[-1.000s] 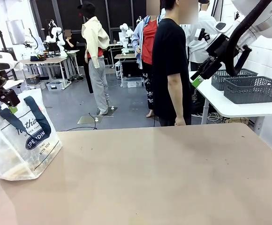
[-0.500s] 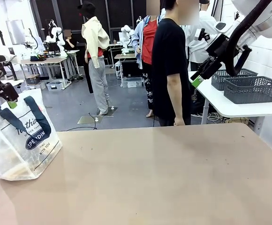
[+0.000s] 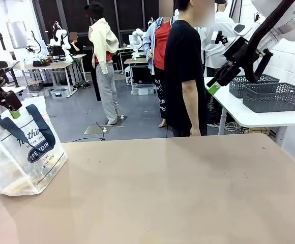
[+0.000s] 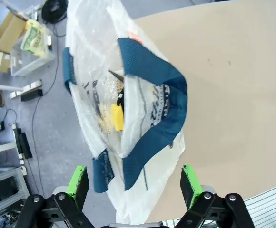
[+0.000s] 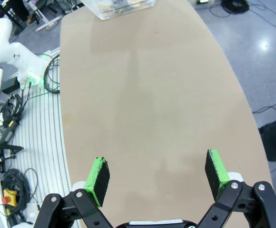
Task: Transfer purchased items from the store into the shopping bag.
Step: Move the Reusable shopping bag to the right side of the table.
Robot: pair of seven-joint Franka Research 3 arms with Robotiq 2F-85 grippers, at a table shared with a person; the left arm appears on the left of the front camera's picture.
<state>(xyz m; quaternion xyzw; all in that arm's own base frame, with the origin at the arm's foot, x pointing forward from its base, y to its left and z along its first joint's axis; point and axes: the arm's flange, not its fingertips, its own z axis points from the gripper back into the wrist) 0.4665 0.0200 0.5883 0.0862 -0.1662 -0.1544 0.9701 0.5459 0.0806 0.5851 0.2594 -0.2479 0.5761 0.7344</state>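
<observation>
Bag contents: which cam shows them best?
Left wrist view: it looks down into the open bag, showing a yellow item and slim dark tools. Front view shows the bag side-on, contents a tan blur. Right wrist view catches its base at the table's far edge.

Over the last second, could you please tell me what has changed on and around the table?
Only the left gripper shifted: hovering above the shopping bag, it rose a little, then came back down and slightly right, its fingers open and empty throughout. The right gripper stayed raised and open at the far right, the bag kept its place at the table's left edge, and the person remained standing at the far side.
</observation>
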